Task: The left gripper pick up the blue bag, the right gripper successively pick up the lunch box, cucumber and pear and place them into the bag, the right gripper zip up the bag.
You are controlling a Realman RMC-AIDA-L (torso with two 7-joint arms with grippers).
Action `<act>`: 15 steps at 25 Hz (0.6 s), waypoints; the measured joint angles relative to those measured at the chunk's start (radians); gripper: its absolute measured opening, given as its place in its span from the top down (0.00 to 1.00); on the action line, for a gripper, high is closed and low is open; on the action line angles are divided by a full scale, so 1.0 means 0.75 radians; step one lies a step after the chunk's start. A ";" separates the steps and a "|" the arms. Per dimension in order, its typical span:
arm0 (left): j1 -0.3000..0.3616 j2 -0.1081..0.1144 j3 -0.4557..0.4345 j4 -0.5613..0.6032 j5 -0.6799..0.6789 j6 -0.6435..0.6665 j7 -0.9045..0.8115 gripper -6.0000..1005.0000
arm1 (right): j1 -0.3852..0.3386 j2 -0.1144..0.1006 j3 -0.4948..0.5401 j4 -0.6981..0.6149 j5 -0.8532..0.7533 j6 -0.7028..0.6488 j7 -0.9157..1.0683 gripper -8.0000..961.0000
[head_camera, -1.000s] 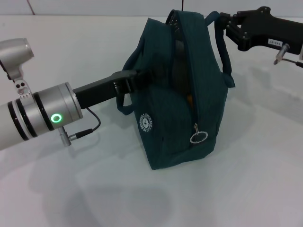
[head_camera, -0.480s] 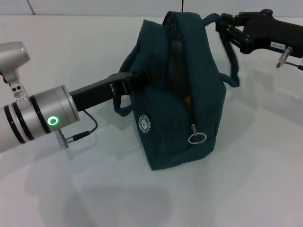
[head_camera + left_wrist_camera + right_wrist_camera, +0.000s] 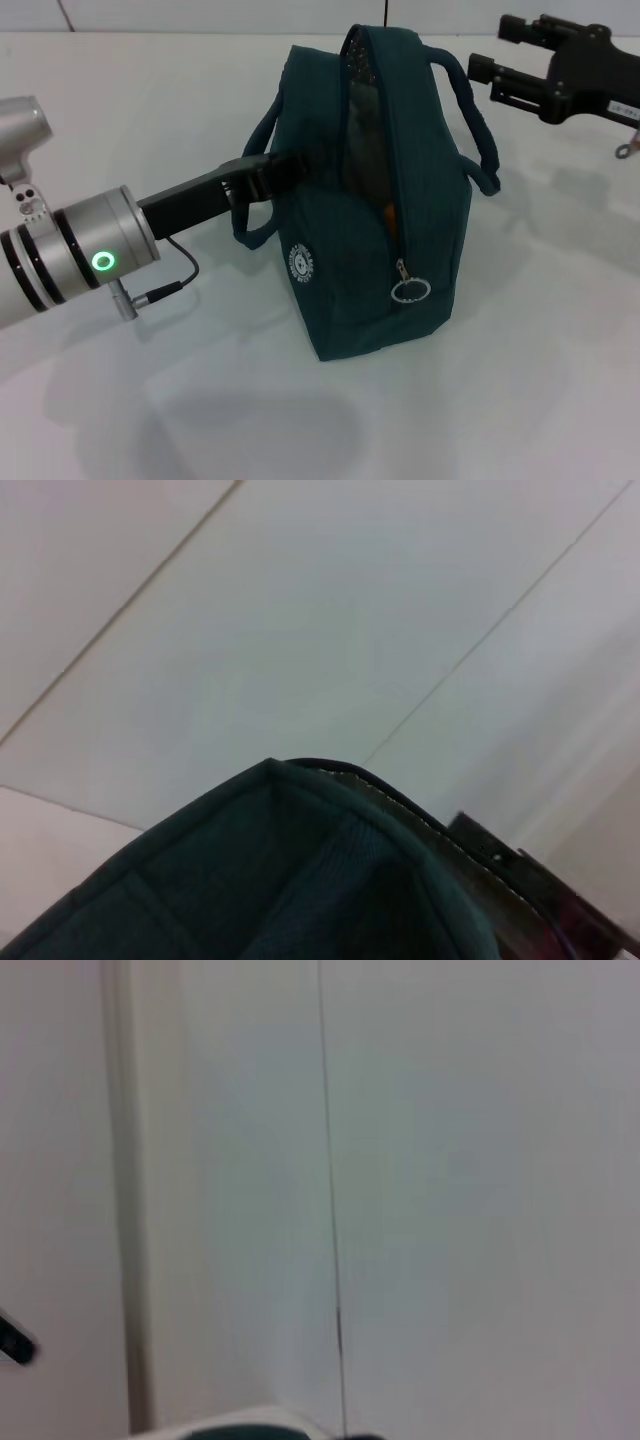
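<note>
- From the head view I see the blue bag [image 3: 385,200] standing upright in the middle of the white tabletop [image 3: 520,400], its zipper only partly drawn, with a dark gap running down from the top.
- The metal ring pull [image 3: 410,290] hangs low on the bag's near end, just right of the round white logo [image 3: 304,263].
- A sliver of orange [image 3: 391,212] shows through the gap; I think it is the pear, but too little of it shows to be sure.
- My left gripper [image 3: 290,170] comes in from the left and holds the bag's left side beside the left loop handle [image 3: 255,205]; its fingers look pressed onto the fabric.
- My right gripper [image 3: 495,62] hovers at the far right, apart from the bag, just beyond the right loop handle [image 3: 478,120], with its fingers spread and nothing between them.
- The left wrist view adds only a close look at the bag's top edge [image 3: 300,880] against a pale wall, with none of the left gripper's own fingers.
- The right wrist view shows mostly blank wall, with a thin strip of dark teal [image 3: 240,1432] at one edge, and tells me nothing about the zipper.
</note>
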 joint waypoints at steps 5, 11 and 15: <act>0.001 0.000 0.000 -0.001 -0.004 0.001 0.000 0.96 | -0.066 -0.005 -0.002 -0.039 0.025 -0.166 -0.023 0.29; 0.000 0.000 -0.002 -0.001 -0.005 0.001 0.000 0.96 | -0.172 -0.010 -0.013 -0.022 -0.020 -0.462 -0.083 0.15; 0.001 0.000 -0.004 -0.001 -0.005 0.001 0.000 0.96 | -0.246 -0.005 -0.015 -0.019 -0.103 -0.607 -0.134 0.15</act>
